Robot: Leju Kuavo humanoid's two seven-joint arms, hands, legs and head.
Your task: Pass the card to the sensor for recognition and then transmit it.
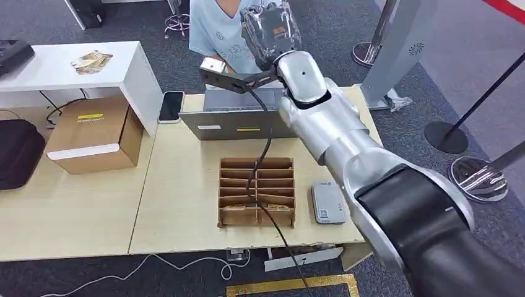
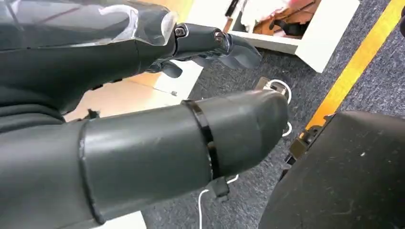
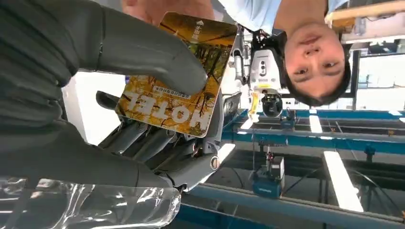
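My right hand (image 1: 270, 28) is raised beyond the table's far edge, in front of a person in a light blue shirt (image 1: 213, 31). In the right wrist view this hand (image 3: 157, 143) pinches a yellow card (image 3: 174, 81) printed HOTEL between its thumb and fingers. A person's hand (image 3: 162, 7) is at the card's far edge; I cannot tell whether it grips it. The grey sensor (image 1: 327, 202) lies flat on the table, near its front right. My left hand (image 2: 210, 40) hangs beside the table, fingers stretched out, holding nothing.
A cardboard card rack (image 1: 256, 192) stands mid-table, left of the sensor, with a black cable across it. A grey laptop-like device (image 1: 238, 120) and a phone (image 1: 171, 106) lie further back. A cardboard box (image 1: 93, 133) and a white side table (image 1: 130, 68) stand at the left.
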